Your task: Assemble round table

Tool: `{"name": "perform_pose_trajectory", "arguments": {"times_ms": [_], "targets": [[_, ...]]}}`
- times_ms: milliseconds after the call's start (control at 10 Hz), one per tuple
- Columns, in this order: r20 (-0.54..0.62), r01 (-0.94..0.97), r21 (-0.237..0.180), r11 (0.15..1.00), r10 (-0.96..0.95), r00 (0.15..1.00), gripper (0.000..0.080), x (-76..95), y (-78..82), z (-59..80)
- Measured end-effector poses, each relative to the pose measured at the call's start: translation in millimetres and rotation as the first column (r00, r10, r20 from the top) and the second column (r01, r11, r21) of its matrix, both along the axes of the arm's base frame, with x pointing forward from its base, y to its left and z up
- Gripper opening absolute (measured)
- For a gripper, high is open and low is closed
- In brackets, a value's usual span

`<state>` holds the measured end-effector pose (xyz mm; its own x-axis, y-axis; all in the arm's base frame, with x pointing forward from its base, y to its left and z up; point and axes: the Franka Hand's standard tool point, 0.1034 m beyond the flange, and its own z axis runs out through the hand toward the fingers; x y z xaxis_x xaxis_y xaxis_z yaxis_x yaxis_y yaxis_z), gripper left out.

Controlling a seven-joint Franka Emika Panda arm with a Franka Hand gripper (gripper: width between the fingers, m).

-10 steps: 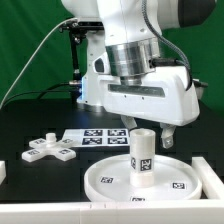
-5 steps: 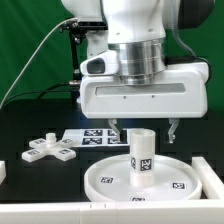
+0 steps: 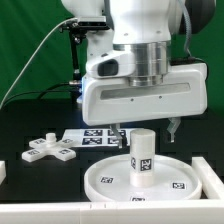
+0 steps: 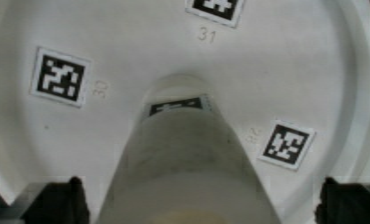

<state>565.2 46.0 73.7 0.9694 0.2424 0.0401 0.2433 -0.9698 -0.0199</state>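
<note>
The large round rimmed disc (image 3: 142, 177) lies on the black table near the front. The short thick cylinder (image 3: 142, 155) stands upright on its centre, tag facing the camera. My gripper (image 3: 148, 130) hangs open just above and behind the cylinder, one finger on each side, touching nothing. In the wrist view the cylinder (image 4: 196, 160) runs up between my two dark fingertips (image 4: 61, 200), over the disc (image 4: 129, 40) with its tags. The small cross-shaped piece (image 3: 47, 150) lies on the table at the exterior view's left.
The marker board (image 3: 92, 137) lies flat behind the disc. White bars sit at the front left (image 3: 3, 171) and right (image 3: 212, 178) frame edges. A green backdrop stands behind, and a black cable hangs at the left.
My gripper has swung round over the cylinder. The fingers stay open. The cylinder, disc and cross piece have not moved.
</note>
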Motion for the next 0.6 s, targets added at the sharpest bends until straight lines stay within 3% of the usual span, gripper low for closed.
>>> {"name": "perform_pose_trajectory", "arguments": {"times_ms": [300, 500, 600], "targets": [[0.016, -0.220, -0.020, 0.975, 0.221, 0.975, 0.0648, 1.6, -0.7, 0.2], [0.016, -0.186, -0.017, 0.982, 0.186, 0.982, 0.0648, 1.5, -0.7, 0.0], [0.016, -0.187, -0.017, 0.982, 0.187, 0.982, 0.0540, 1.6, -0.9, 0.0]]}}
